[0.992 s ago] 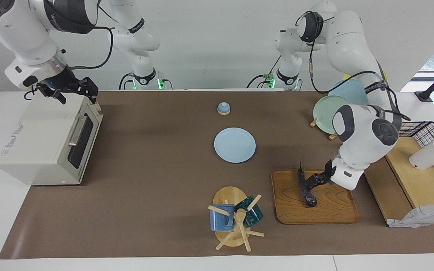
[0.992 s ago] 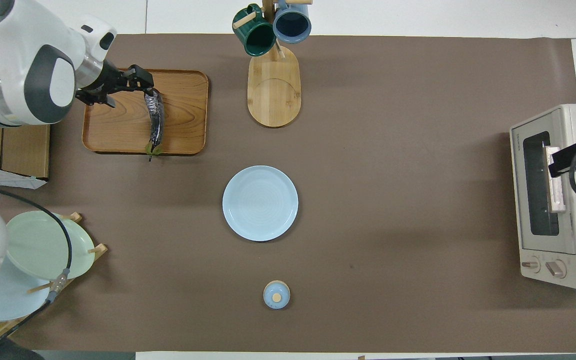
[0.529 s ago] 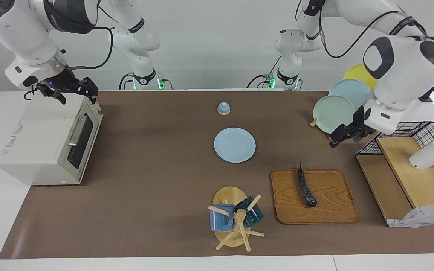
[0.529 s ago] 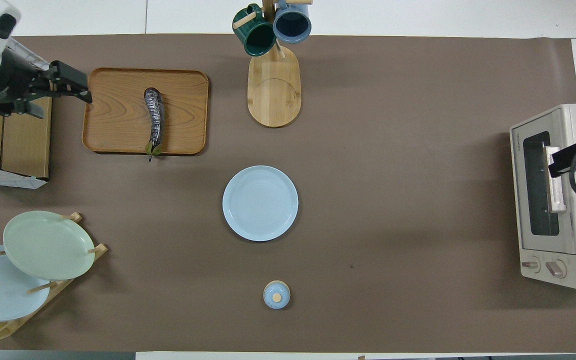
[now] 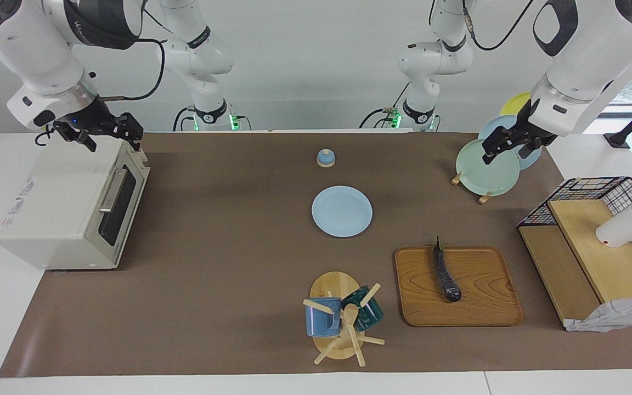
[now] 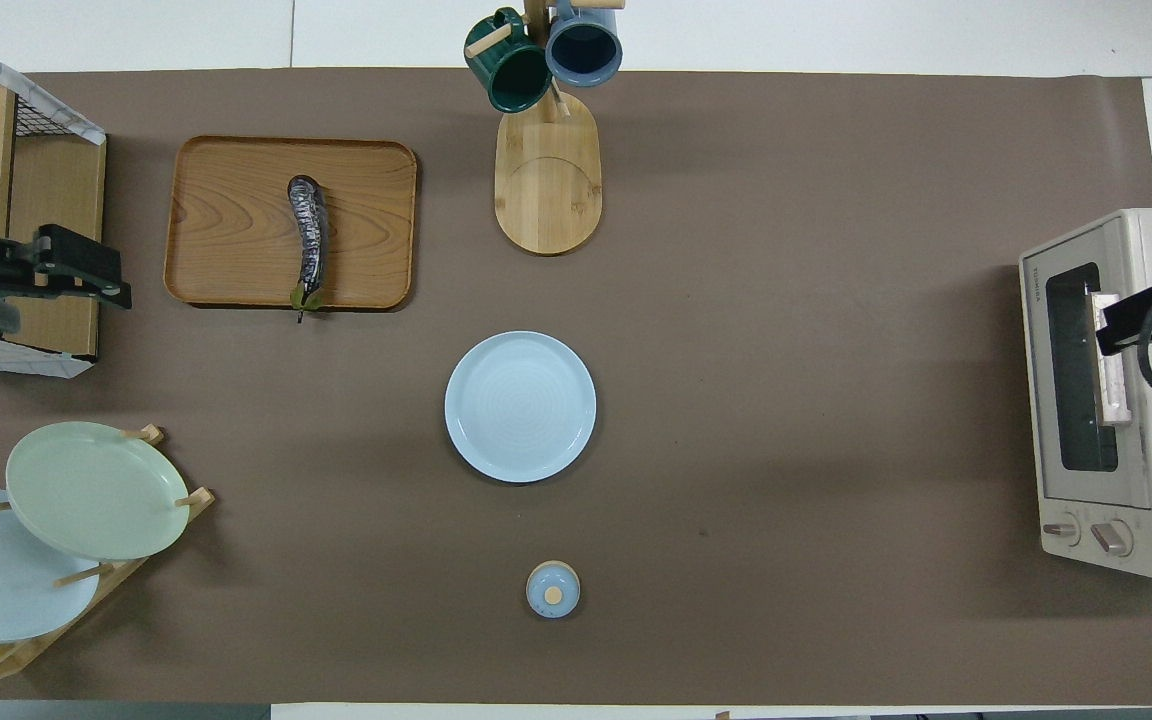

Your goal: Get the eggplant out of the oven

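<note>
Left gripper [image 5: 496, 149] spread, empty, above pale green plate [image 5: 486, 167], slim dark eggplant [image 5: 445, 272] on wooden tray [image 5: 486, 307], right gripper [image 5: 108, 131] spread over off-white toaster oven [image 5: 58, 208]

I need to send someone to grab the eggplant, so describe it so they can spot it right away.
Start at the wooden tray, toward the left arm's end of the table, beside the mug stand. The eggplant lies on it, stem tip pointing toward the robots. It is the only thing on the tray: slim, long, dark purple-black.

Glossy eggplant [image 5: 446, 272], grained wooden tray [image 5: 486, 307]
</note>
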Action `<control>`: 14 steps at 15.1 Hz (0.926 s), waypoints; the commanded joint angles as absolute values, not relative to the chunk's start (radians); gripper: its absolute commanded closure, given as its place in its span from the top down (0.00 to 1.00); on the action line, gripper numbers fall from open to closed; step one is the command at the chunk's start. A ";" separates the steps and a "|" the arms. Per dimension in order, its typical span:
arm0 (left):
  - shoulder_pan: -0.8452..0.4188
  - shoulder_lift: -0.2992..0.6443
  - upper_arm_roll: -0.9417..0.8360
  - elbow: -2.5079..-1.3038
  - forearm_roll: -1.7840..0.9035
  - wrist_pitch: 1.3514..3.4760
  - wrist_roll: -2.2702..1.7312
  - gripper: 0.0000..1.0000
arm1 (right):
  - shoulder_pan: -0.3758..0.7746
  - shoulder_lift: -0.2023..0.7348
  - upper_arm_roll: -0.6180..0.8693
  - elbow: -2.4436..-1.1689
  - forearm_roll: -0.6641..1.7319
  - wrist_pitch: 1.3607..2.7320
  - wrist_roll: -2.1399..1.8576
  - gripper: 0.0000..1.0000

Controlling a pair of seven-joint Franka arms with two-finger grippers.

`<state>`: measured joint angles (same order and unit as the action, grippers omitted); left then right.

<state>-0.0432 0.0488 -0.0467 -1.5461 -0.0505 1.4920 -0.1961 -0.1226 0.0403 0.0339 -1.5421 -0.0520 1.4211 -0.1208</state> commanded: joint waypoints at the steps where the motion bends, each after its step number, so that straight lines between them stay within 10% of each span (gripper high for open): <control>1: -0.043 -0.046 -0.048 -1.696 -0.031 1.532 -0.173 1.00 | -0.129 0.029 0.037 -1.548 -0.031 1.410 -0.107 1.00; 14: -0.021 -0.052 -0.049 -1.641 -0.032 1.503 -0.149 1.00 | -0.129 0.031 0.037 -1.548 -0.031 1.410 -0.107 1.00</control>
<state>-0.0288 -0.0439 -0.0433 -1.6352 -0.0504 1.5133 -0.1682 -0.1226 0.0403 0.0339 -1.5421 -0.0520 1.4211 -0.1208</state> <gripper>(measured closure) 0.000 0.000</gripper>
